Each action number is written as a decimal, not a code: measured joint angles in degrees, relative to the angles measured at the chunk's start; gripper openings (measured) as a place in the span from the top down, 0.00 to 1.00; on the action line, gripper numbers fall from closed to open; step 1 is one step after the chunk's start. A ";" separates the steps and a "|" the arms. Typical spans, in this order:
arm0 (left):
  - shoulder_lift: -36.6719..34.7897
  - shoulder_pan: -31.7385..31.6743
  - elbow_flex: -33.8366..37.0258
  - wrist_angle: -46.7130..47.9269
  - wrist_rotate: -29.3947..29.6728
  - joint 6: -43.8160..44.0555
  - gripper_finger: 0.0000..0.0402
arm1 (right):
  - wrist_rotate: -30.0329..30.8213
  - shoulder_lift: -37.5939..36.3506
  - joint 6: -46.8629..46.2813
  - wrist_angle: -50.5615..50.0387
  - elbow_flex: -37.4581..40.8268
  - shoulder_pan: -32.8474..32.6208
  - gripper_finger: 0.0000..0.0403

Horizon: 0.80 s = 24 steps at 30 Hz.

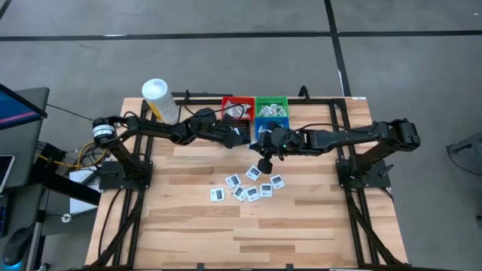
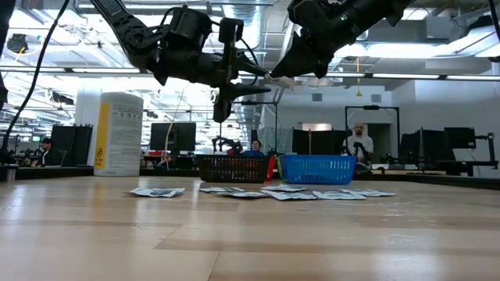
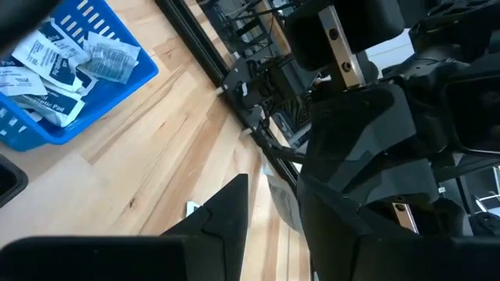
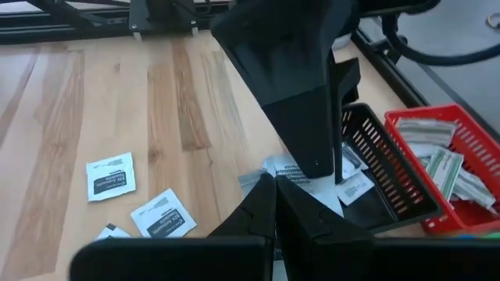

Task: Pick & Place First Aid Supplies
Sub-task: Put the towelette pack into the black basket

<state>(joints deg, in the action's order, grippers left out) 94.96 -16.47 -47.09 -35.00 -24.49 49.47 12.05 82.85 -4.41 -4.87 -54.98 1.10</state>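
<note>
Several square white packets with dark print lie flat on the wooden table, also seen in the right wrist view. My right gripper reaches in from the table's right and is shut on one more packet, high above the table beside the black bin. My left gripper comes from the table's left and is open. Its fingers stand on either side of that same packet. I cannot tell whether they touch it. My right gripper pinches the white packet by one edge between the free ends of its two fingers. The fingers slant down from the table's right. The packet sticks out beyond the fingertips toward the left gripper, lifted clear of the table.
At the table's far side stand a red bin with green-white strips, a green bin, and a blue bin holding packets. A white tub with a yellow label stands at the far left. Bare wood lies toward the near edge.
</note>
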 joint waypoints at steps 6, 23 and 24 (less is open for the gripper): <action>0.00 0.00 0.00 -0.20 -0.09 -0.19 0.76 | 0.00 0.00 1.82 0.89 0.00 0.04 1.00; -0.04 0.02 -0.02 -0.13 -0.08 -6.75 0.99 | -0.12 0.00 -0.42 1.62 0.00 0.09 0.98; -0.04 0.00 -0.01 0.14 0.06 -6.98 0.99 | -0.15 -0.03 -0.42 1.98 -0.04 0.06 0.96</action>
<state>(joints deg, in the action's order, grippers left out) 94.92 -16.47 -47.11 -34.87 -24.43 42.48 11.90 82.82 -4.82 -2.89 -55.02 1.17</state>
